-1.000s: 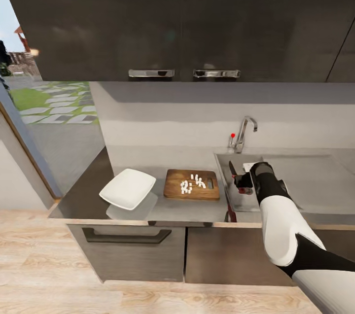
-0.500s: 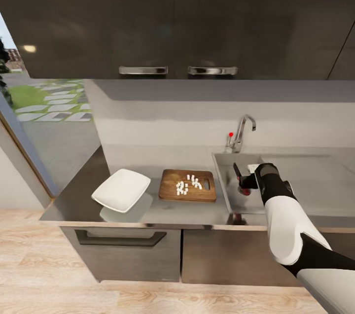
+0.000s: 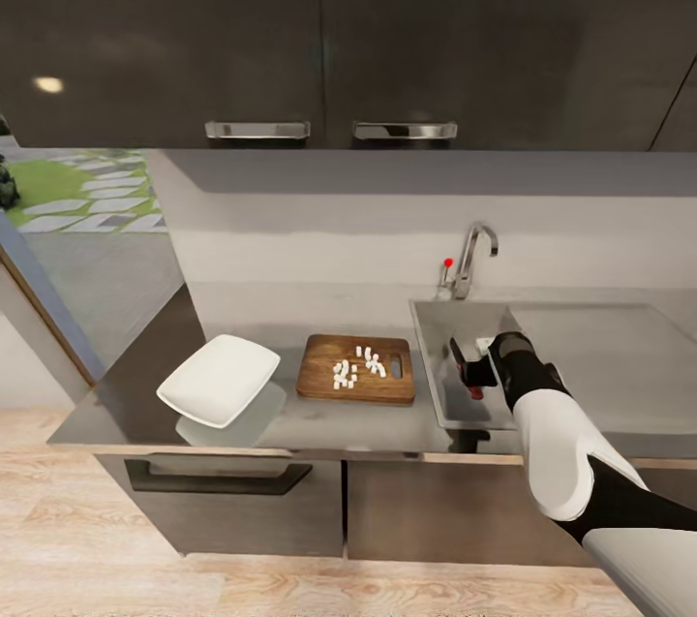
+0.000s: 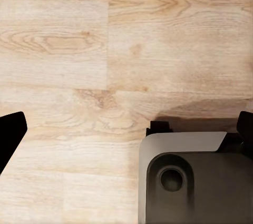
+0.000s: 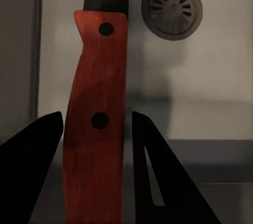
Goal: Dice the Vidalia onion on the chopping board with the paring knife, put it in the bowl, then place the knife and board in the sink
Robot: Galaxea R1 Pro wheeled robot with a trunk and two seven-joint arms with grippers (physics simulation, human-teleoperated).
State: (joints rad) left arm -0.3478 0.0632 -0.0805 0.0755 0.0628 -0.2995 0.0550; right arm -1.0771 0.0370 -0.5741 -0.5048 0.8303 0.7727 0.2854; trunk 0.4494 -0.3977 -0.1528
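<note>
My right gripper (image 3: 468, 368) hangs over the sink (image 3: 436, 404) basin, shut on the paring knife (image 3: 457, 353). In the right wrist view the knife's red handle (image 5: 97, 124) lies between the two dark fingers (image 5: 31, 166), with the round drain (image 5: 172, 8) beyond. The brown chopping board (image 3: 324, 383) lies on the countertop (image 3: 319, 423) left of the sink, with several white diced onion pieces (image 3: 356, 367) on it. The white square bowl (image 3: 218, 380) sits left of the board. My left gripper (image 4: 126, 129) is open and points down at the wooden floor.
A chrome faucet (image 3: 467, 259) with a red knob stands behind the sink, and the steel drainboard (image 3: 600, 346) stretches to the right. Dark wall cabinets (image 3: 329, 26) hang above the counter. The robot's dark base (image 4: 195, 176) sits below the left gripper. A glass wall stands at left.
The whole view has shifted as the camera moved. My right gripper, still holding the knife, has sunk slightly toward the sink basin.
</note>
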